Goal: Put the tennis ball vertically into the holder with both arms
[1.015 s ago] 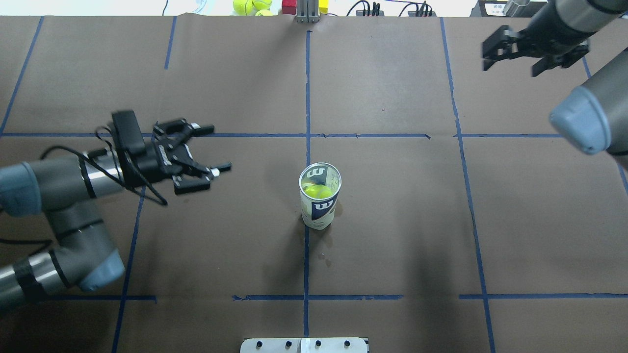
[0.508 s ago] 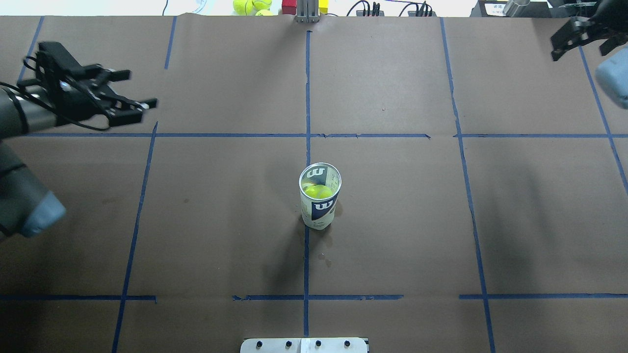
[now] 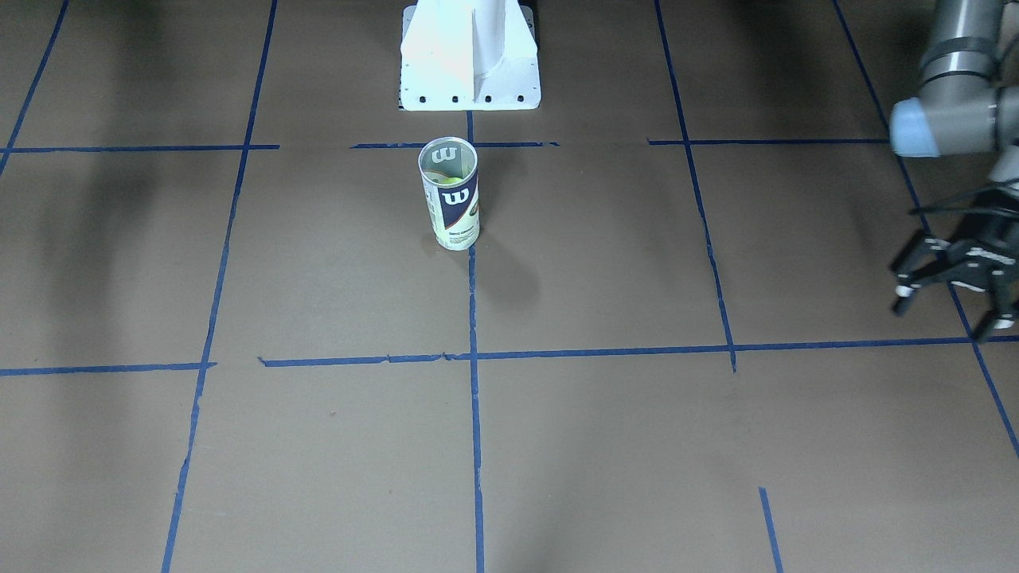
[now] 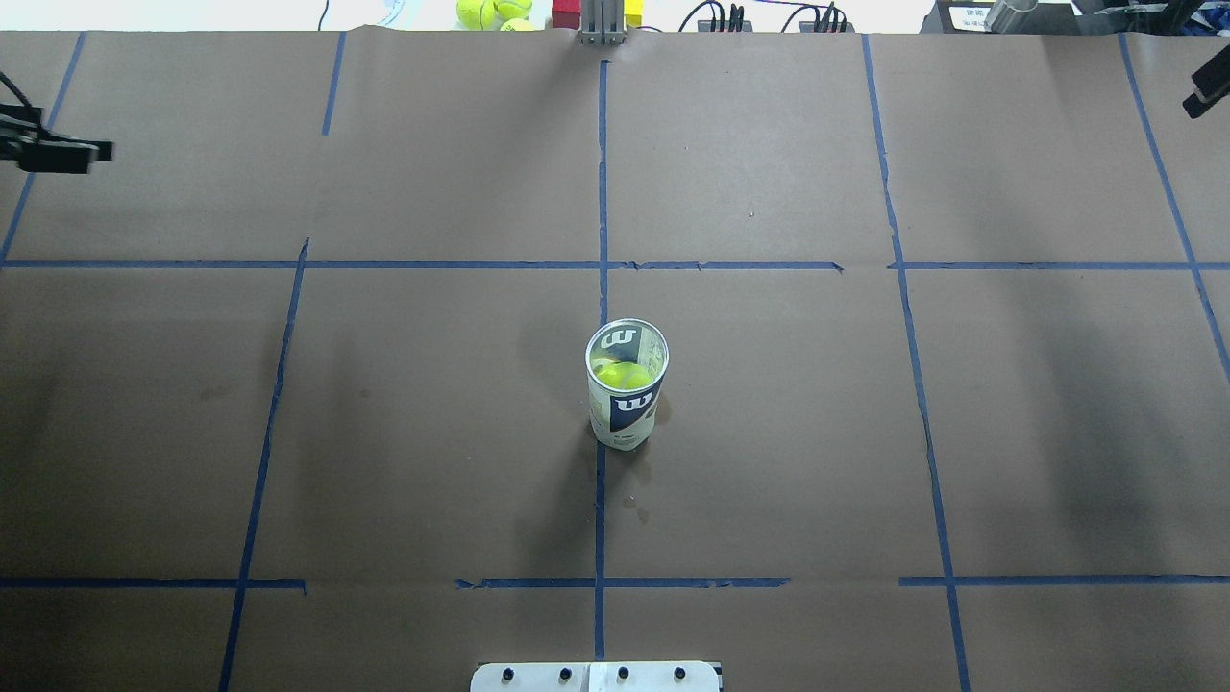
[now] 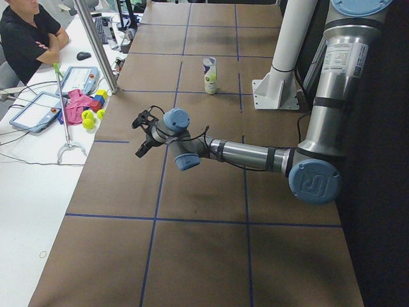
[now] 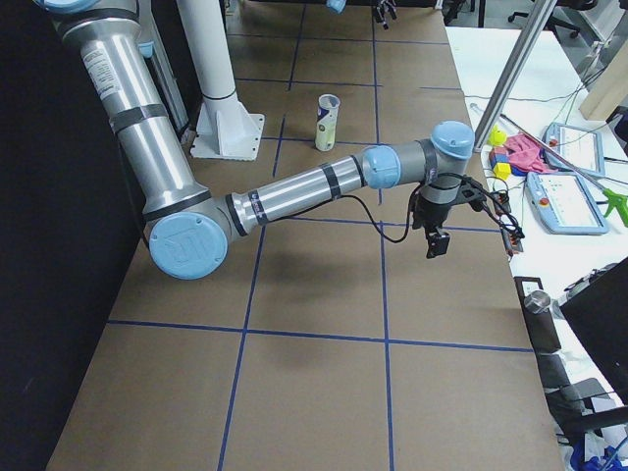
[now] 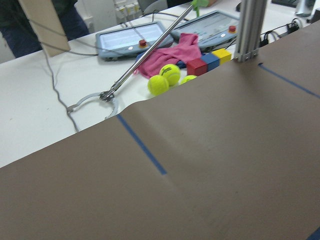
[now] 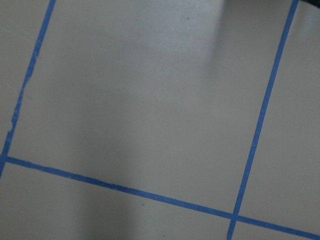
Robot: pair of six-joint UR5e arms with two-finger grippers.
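Note:
The holder [image 4: 627, 384] is a clear can with a navy Wilson label, standing upright on the centre tape line, also in the front-facing view [image 3: 450, 195]. The tennis ball [image 4: 625, 377] lies inside it, seen through its open mouth. My left gripper [image 3: 950, 317] hangs open and empty far off to the side, well away from the can; overhead only one finger [image 4: 58, 152] pokes in at the left edge. Of my right gripper [image 6: 437, 240] the overhead view shows just one fingertip [image 4: 1207, 96] at the far right edge, but it is open and empty.
Spare tennis balls [image 7: 159, 85] and coloured blocks [image 7: 197, 66] lie past the far table edge beside a pink cloth and tablets. An aluminium post [image 4: 601, 21] stands at the back centre. The white pedestal [image 3: 470, 56] is on the near side of the can. A person [image 5: 25, 32] sits nearby.
Both arms have swung outward from the middle: the left gripper went left and farther back, the right gripper right, each nearly out of the overhead view. Can and ball stayed put.

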